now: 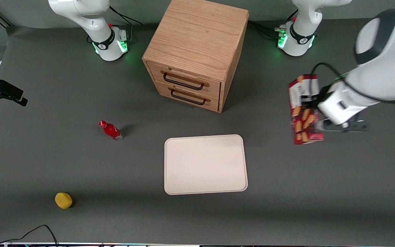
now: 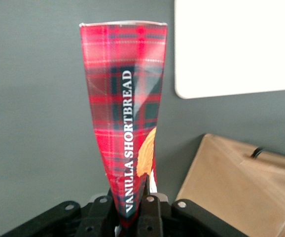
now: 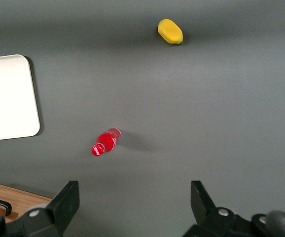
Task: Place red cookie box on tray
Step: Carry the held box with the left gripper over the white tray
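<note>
Nearest the front camera, the tray (image 1: 205,164) sits bare — farther back, toward the working arm's end, the gripper (image 1: 310,102) is clamped on the red cookie box (image 1: 303,116), held aloft. Carry underway; next, swing over the tray and lower.

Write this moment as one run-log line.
gripper: shut on box | box: lifted, toward working arm's end | tray: bare | placing: not yet

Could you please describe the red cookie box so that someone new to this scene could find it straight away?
Start at the wooden drawer cabinet, then look toward the working arm's end of the table. There the gripper holds the red cookie box above the table, apart from the tray. Unlike the small red bottle, it is a slim tartan carton printed with cookies.
</note>
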`<control>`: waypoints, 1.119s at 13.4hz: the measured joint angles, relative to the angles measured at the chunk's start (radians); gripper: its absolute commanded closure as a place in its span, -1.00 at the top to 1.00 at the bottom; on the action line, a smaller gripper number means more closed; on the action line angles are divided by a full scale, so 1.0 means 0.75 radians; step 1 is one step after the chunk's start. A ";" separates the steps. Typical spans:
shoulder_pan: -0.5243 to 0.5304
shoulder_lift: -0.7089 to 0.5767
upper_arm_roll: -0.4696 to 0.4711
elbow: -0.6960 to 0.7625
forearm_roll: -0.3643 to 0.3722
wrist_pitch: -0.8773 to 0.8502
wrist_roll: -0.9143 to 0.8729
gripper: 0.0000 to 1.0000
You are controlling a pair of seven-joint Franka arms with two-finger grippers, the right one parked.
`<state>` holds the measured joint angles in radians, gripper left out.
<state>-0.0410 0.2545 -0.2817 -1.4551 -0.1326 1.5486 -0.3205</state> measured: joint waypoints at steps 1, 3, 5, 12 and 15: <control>-0.002 0.052 -0.058 0.005 0.005 0.079 -0.079 -1.00; -0.006 0.167 -0.156 0.007 0.083 0.267 -0.222 -1.00; -0.011 0.317 -0.248 0.006 0.244 0.450 -0.377 -1.00; -0.055 0.717 -0.324 0.009 0.622 0.900 -0.656 0.99; -0.055 0.725 -0.325 0.011 0.643 0.909 -0.656 1.00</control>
<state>-0.0821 0.7978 -0.5256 -1.4470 0.3495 2.2306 -0.8126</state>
